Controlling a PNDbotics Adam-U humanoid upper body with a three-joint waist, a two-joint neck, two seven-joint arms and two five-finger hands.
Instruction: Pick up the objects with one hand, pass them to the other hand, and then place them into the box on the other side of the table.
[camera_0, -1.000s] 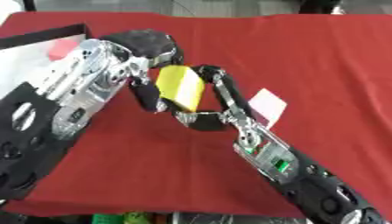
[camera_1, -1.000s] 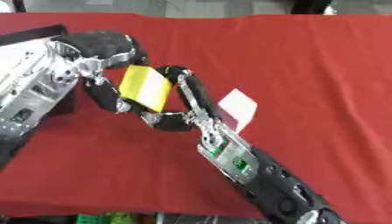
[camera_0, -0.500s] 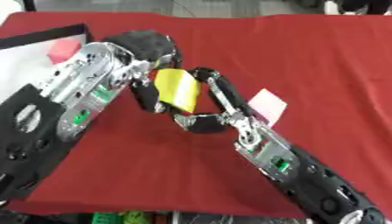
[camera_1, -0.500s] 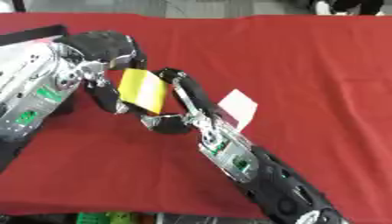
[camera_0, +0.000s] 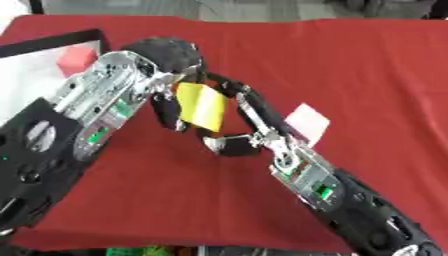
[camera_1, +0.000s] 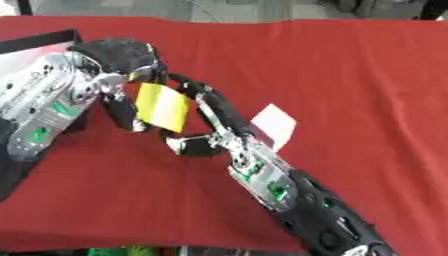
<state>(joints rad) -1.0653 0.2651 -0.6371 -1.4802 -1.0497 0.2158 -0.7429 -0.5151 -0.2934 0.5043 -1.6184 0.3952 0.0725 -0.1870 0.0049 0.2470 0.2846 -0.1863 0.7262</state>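
Right hand (camera_0: 241, 137) open round yellow block (camera_0: 202, 106), held above red cloth (camera_0: 367, 70) mid-table; left hand (camera_0: 166, 92) closed on block's upper edge. Drop risked if one release is mistimed. White block (camera_0: 308, 121) just beside right. Box (camera_0: 39, 65) far left — rim close, open cloth right.
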